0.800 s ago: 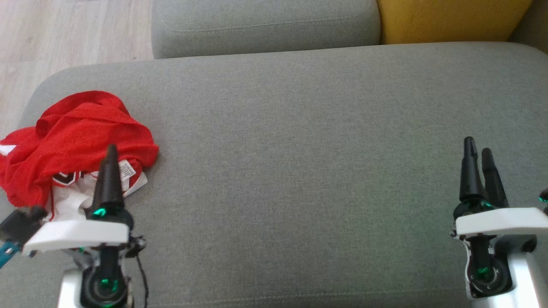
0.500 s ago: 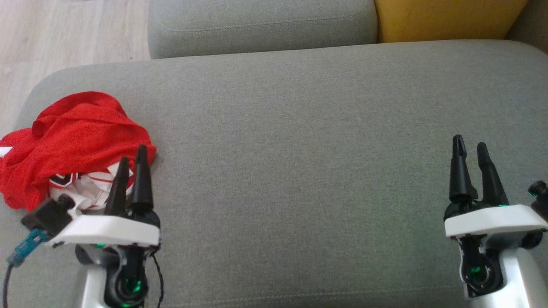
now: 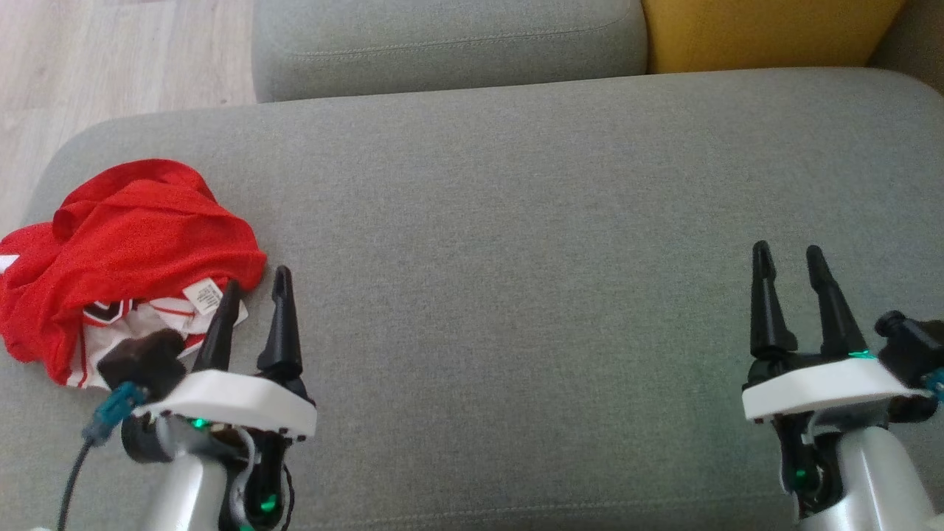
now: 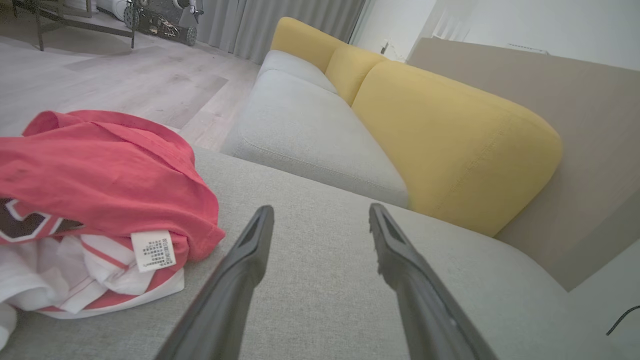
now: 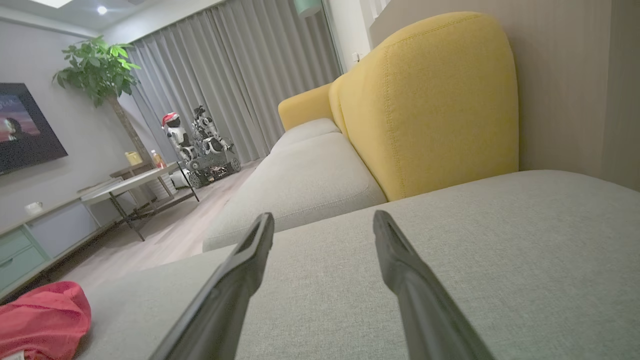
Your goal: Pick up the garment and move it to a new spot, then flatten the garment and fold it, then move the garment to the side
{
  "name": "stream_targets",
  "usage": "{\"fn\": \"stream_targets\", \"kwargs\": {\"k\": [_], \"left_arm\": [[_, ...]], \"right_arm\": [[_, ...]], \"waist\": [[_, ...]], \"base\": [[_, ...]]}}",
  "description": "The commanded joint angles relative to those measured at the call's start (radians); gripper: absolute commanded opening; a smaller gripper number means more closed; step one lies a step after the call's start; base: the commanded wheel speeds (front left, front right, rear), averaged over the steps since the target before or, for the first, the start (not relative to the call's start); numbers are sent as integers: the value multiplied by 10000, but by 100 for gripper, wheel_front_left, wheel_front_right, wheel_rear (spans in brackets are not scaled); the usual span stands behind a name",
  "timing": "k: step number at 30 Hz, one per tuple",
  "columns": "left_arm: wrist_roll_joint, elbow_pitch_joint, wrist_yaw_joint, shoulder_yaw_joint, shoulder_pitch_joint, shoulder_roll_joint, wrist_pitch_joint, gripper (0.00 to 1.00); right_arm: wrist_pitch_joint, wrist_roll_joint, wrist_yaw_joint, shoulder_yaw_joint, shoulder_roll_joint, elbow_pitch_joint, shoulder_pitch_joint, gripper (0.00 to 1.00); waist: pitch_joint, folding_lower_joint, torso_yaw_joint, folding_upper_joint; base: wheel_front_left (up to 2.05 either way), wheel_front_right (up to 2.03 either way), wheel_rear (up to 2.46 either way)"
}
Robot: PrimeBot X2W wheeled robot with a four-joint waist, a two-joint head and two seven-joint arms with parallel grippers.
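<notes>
Gaping empty stand left end effector [image 3: 257, 278] and right end effector [image 3: 785, 249] — red garment [image 3: 140, 228] crumpled on woven cushion [image 3: 516, 221].

The grey cushion [image 3: 516, 221] lies open (crumpled garment [image 3: 125, 243] crowds its left end).

The crumpled red-and-white knit cloth garment [image 3: 140, 236] looks soft and matt, its small white label [image 4: 153, 250] smooth. The broad grey woven-fabric seat cushion [image 3: 516, 221] shows a coarse, matt weave. The left gripper [image 3: 257, 278] has smooth, matt dark plastic fingers [image 3: 280, 332].
</notes>
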Motion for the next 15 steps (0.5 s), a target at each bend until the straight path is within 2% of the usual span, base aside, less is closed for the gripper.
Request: {"fn": "stream_targets", "kwargs": {"k": [1,12,15], "left_arm": [[380,-370,219,44,-643,249,-170,100],[1511,-211,1481,-928,-787,799,-492,100],[1644,-189,1649,-1014,-809,832,-550,100]], "right_arm": [[-175,-448,-5,209,-96,-281,-595,100],[-499,-2033,-6,463,-132,-73,-695,100],[-558,-2217,-6,506,-107,-47,-695,100]], "waist": [[0,0,0,0],[-8,0,27,0],[-5,0,27,0]], "base": [[0,0,0],[0,0,0],[0,0,0]]}}
